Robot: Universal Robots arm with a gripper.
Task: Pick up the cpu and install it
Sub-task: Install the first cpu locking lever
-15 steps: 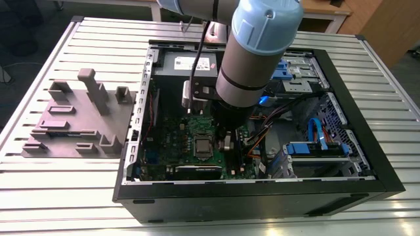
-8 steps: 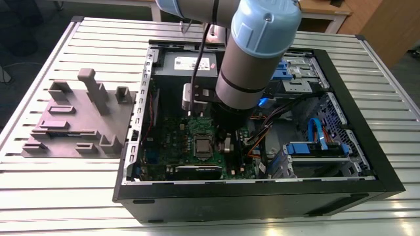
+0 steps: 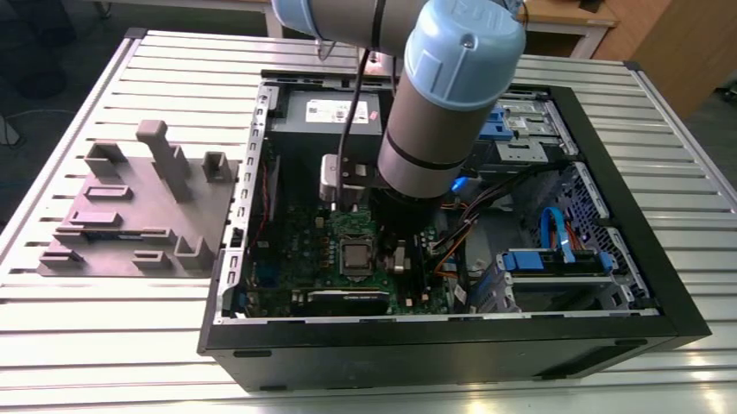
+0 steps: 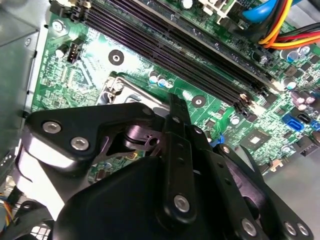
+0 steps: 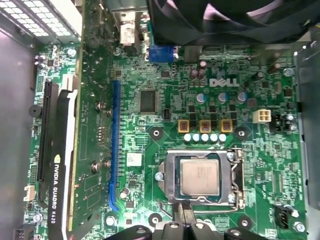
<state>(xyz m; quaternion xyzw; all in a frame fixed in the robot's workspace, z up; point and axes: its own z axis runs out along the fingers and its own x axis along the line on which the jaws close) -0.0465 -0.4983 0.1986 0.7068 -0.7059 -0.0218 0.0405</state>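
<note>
The cpu (image 5: pixel 200 177) is a small silver-grey square lying flat inside the metal-framed socket (image 5: pixel 171 180) of the green motherboard (image 5: pixel 150 135). In the exterior view the cpu (image 3: pixel 357 256) shows as a grey square in the open computer case (image 3: pixel 461 345), just beside the lowered arm (image 3: pixel 444 112). My gripper (image 5: pixel 183 212) hovers at the socket's edge, right next to the cpu, with its black fingers pressed together and nothing between them. The second wrist view has the gripper (image 4: pixel 172 106) tapering to one tip over the socket's corner.
A black graphics card (image 5: pixel 57 175) stands along one side of the board, long memory slots (image 4: pixel 165 45) along another. A black fan (image 5: pixel 225 20) and coloured cables (image 4: pixel 280 25) lie close by. A grey plastic block tray (image 3: pixel 138 216) sits on the table at the exterior view's left.
</note>
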